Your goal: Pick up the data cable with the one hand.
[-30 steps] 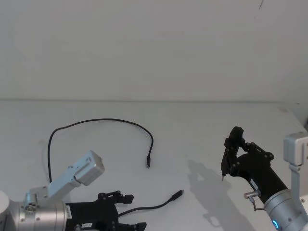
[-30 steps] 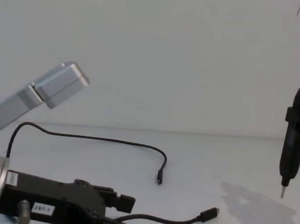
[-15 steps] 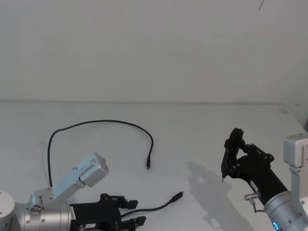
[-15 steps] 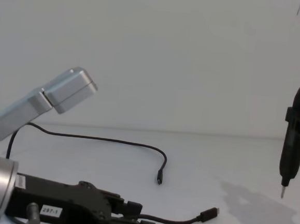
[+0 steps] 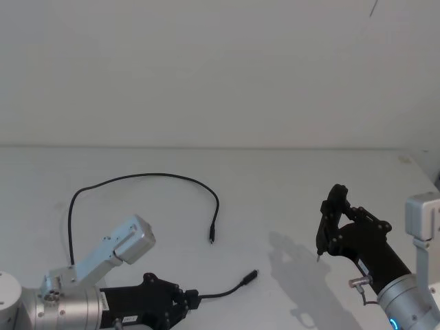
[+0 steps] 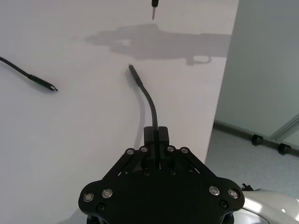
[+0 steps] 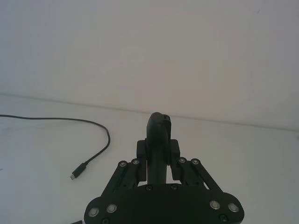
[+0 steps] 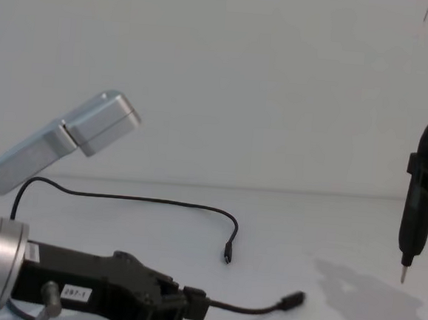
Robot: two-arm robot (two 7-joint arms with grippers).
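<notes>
Change: within the last second the left claw (image 6: 156, 134) has been shut, from fingers apart, onto the data cable (image 6: 149, 103).
Left claw: clamped on the cable, low over the bench (image 5: 289, 179).
Cable axis: straight ahead of the claw, plug farthest out (lifted or resting cannot be told).
Right claw (image 7: 158, 150): parked far aside, clamped on a pen tool (image 8: 416, 205).
</notes>
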